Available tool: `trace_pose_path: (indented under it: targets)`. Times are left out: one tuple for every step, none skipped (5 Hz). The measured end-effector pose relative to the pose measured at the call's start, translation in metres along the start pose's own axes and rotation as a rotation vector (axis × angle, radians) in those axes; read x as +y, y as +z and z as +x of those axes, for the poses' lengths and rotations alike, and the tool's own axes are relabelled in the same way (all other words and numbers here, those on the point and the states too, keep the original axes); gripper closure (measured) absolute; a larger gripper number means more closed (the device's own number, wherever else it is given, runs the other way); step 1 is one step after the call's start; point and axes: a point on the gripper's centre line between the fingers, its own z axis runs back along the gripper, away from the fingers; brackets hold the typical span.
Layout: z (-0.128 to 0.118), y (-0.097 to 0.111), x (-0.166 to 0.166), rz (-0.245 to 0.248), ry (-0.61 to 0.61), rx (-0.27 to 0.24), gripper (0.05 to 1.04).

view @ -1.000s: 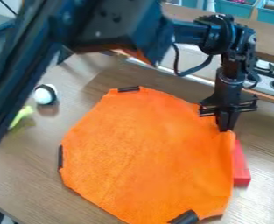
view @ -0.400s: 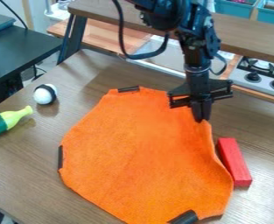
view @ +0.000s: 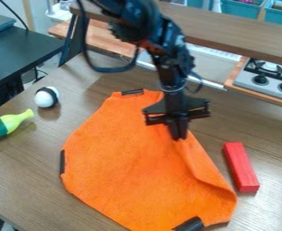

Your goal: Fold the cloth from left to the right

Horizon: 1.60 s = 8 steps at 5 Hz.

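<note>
The orange cloth [view: 125, 162] lies on the wooden table, with dark clips or strips at its top, left and bottom edges. My gripper [view: 178, 135] hangs over the cloth's upper right part, shut on its edge. From the fingertips a raised fold runs down toward the lower right corner, and the cloth's right edge is drawn inward there.
A red block [view: 242, 167] lies right of the cloth. At the left are a white ball with a black band [view: 46, 97] and a green and yellow bottle [view: 9, 124]. A raised shelf [view: 239, 36] and a stove [view: 266, 74] stand behind.
My gripper has moved left and slightly down, from the right side of the cloth toward its middle. It has drawn the upper right edge of the cloth along, uncovering the red block and some table.
</note>
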Motion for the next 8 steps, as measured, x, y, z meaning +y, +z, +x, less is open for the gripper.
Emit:
trace_pose_path:
  targets:
    - [0.003, 0.007, 0.029, -0.011, 0.011, -0.021, 1.032]
    - [0.008, 0.017, 0.058, -0.028, 0.005, -0.019, 1.032]
    - [0.009, 0.027, 0.082, -0.043, 0.001, 0.002, 1.032]
    - [0.005, 0.035, 0.097, -0.043, -0.02, 0.021, 1.032]
    - [-0.002, 0.035, 0.111, -0.041, -0.022, 0.06, 1.032]
    - [-0.006, 0.037, 0.126, -0.027, -0.037, 0.074, 1.032]
    - [-0.008, 0.037, 0.134, -0.011, -0.062, 0.062, 1.032]
    - [-0.007, 0.035, 0.145, 0.01, -0.071, 0.044, 1.032]
